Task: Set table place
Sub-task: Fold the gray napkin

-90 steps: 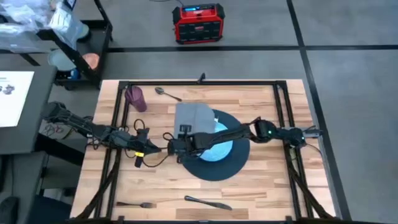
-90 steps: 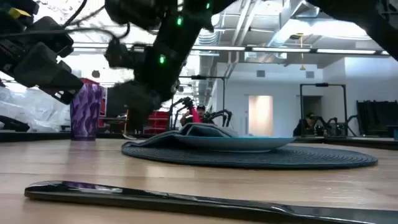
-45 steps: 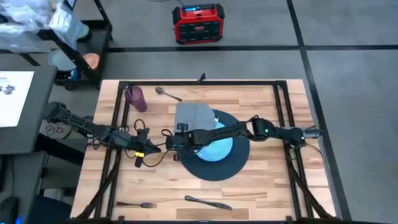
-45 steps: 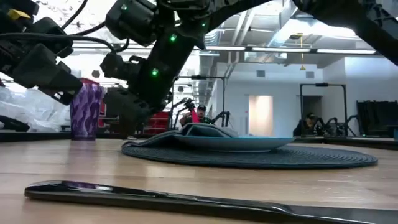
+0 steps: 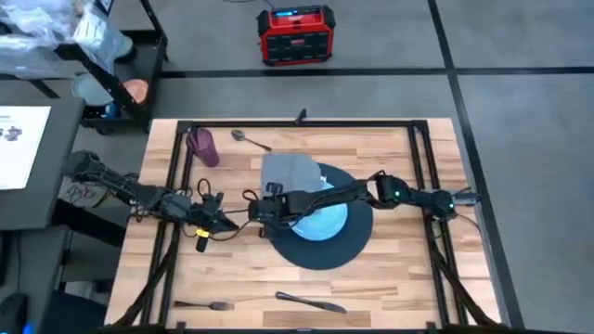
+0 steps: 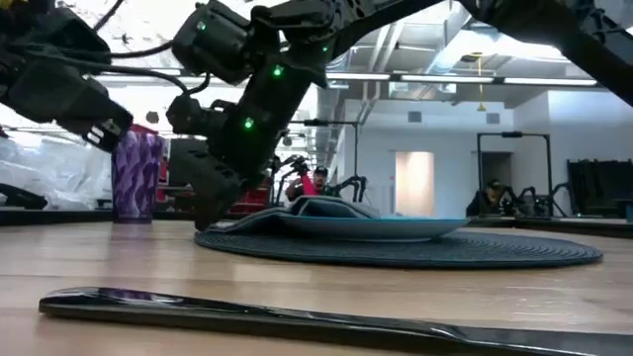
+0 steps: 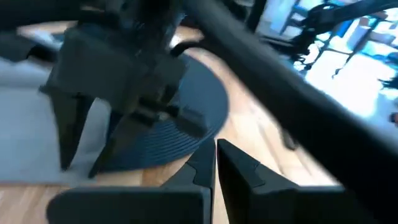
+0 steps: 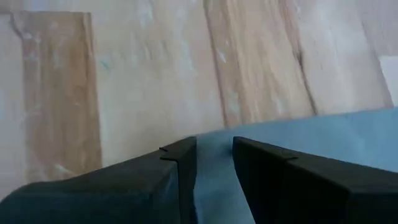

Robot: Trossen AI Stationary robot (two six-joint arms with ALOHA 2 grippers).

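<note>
The light wood table (image 5: 371, 278) is filling the middle of the high view, and the place (image 5: 357, 243), a round dark mat, is lying just right of the picture's centre. A light blue plate (image 5: 329, 223) is sitting on the mat, and a grey napkin (image 5: 288, 172) is draped from the plate's upper left edge out over the mat's rim onto the wood. The right arm is reaching in from the right edge across the plate, and the right gripper (image 5: 263, 217) is hovering low at the mat's left rim; in the right wrist view its jaws are standing slightly spread, a narrow gap between them, with a bluish-grey surface showing in that gap, and I cannot tell whether they are touching it. In the low view that same gripper (image 6: 210, 216) is pointing down at the left end of the mat (image 6: 415, 249). The left gripper (image 5: 223, 223) is waiting left of centre, just beside the right one, and the left wrist view shows its jaws pressed together, pinching nothing. A purple cup (image 5: 202, 147) and a spoon (image 5: 249, 139) are resting toward the upper left of the table, while a fork (image 5: 200, 304) and a knife (image 5: 311, 302) are lying along the bottom edge.
</note>
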